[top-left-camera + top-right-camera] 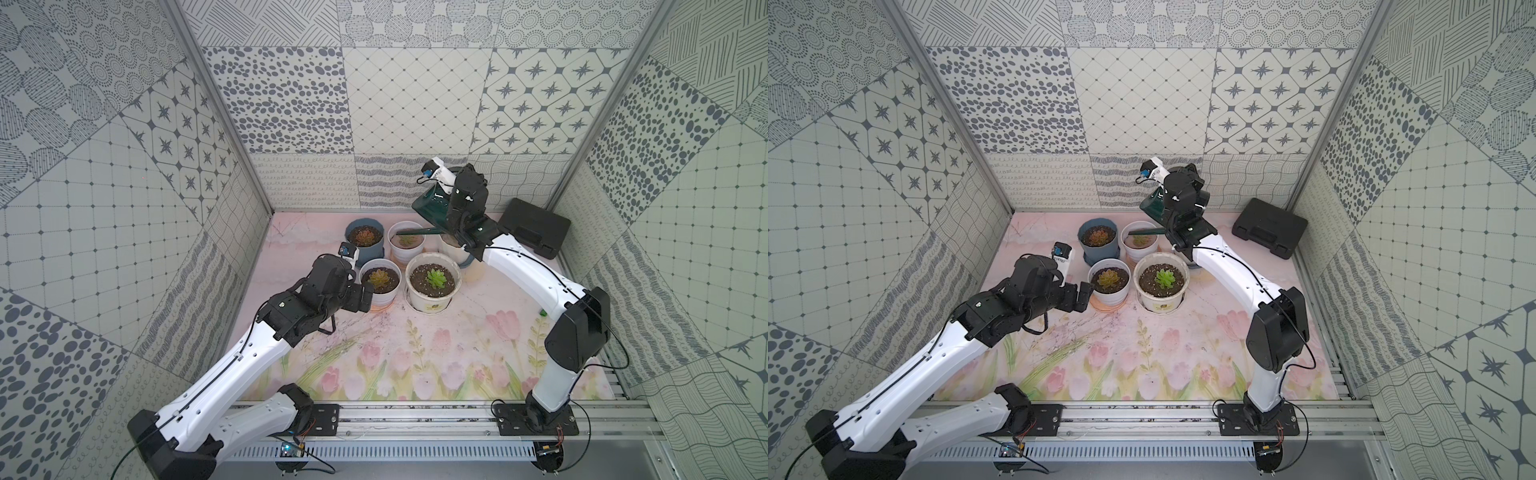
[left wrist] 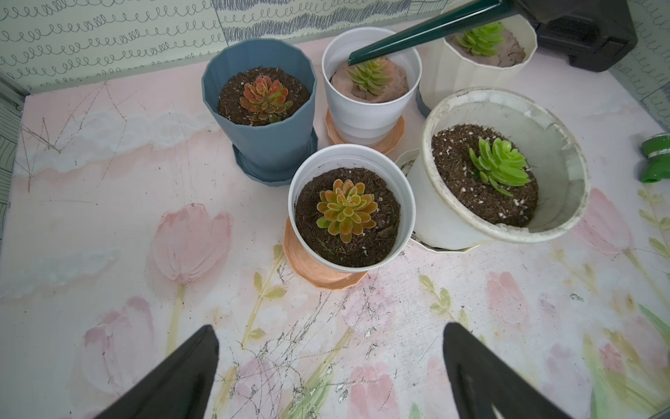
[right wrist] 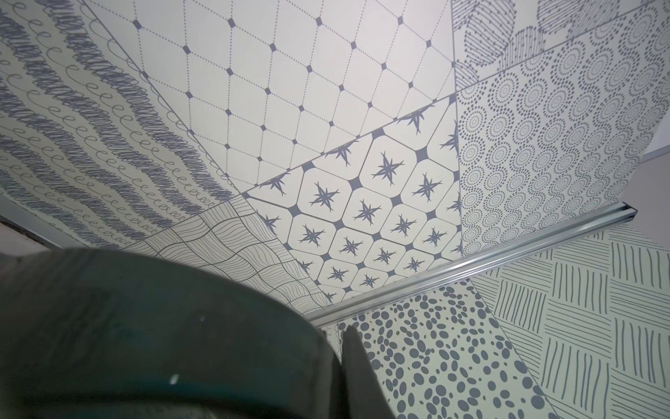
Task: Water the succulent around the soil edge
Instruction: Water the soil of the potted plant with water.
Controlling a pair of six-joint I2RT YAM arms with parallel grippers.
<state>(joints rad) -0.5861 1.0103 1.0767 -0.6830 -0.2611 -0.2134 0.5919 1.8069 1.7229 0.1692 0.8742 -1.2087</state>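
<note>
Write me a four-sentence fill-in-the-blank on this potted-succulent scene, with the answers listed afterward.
The right claw is shut on the dark green ___.
Its spout ends over a back-row pot coloured ___.
The left claw stands ___.
The reddish succulent grows in a faceted pot coloured ___.
Answers: watering can, white, open, blue.

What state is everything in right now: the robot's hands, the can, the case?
Right hand: shut on the watering can.
Watering can: lifted, tipped, spout over the middle back pot.
Left hand: open, empty.
Black case: closed.
</note>
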